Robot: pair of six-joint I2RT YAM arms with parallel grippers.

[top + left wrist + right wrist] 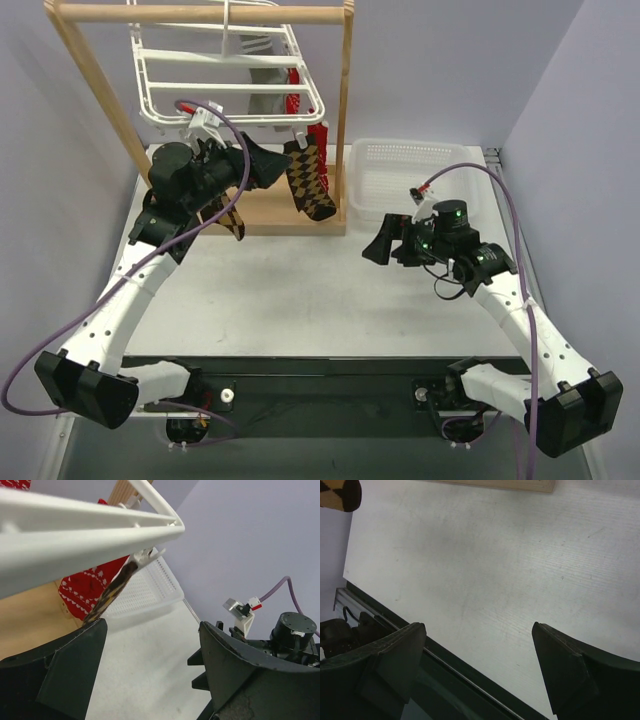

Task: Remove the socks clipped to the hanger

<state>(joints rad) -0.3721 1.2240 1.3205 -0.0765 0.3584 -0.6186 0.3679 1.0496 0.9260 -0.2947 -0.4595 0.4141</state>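
Brown-and-black argyle is what matters to me now: the argyle sock (310, 182) hangs from a clip (145, 556) at the front right corner of the hanger (230, 118), and my left hand (268, 165) is raised to that same rim. Seen from above, the sock lies at about 3 o'clock from my fingers, close by. Its long axis runs straight down from the clip, roughly 12 to 6, with the toe swinging a little toward 5.

Through my left wrist camera I see the sock (112, 592) edge-on, a thin dark strip at about 10 o'clock from the middle of the left hand (152, 630). It drops from the white rail (75, 535) to the tip of my left-side finger (75, 665), so it is off to one side and not centred in the gap. I cannot tell whether it brushes that finger. A red sock (87, 587) hangs just behind it, and the basket (145, 590) sits beyond on the surface (300, 290).

My left hand is spread wide and grips nothing. I judge it must shift toward 10 o'clock, so the fabric sits between the pads, before it closes and pulls down.

My right hand (385, 245) is well apart — about 4 o'clock from the sock, well above the surface near the basket. Its jaws also stand wide (477, 630), with only bare surface between them. So the left is the nearer hand.
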